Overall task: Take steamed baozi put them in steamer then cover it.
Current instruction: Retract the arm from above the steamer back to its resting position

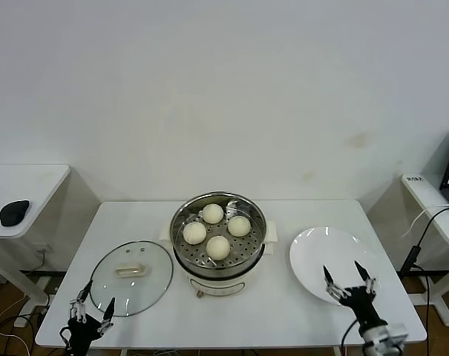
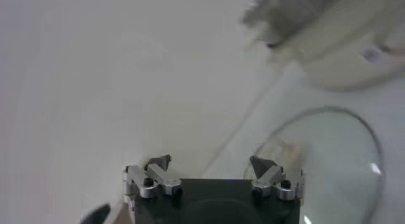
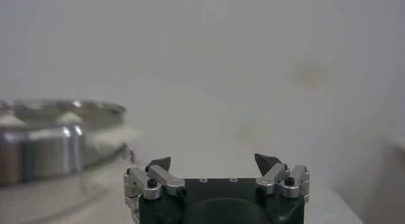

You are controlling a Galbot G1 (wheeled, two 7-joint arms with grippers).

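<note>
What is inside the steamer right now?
Four baozi sit on the perforated tray inside the uncovered steamer. Whatever lies beneath the tray is hidden. The cover lies on the table beside it.

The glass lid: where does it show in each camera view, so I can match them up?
Head view: the glass lid lies flat on the table, to the robot's left of the steamer, just ahead of the left gripper.
Left wrist view: the lid lies beyond the open fingers.
Right wrist view: not in it.
Shared landmark: the steamer shows in all three.
</note>
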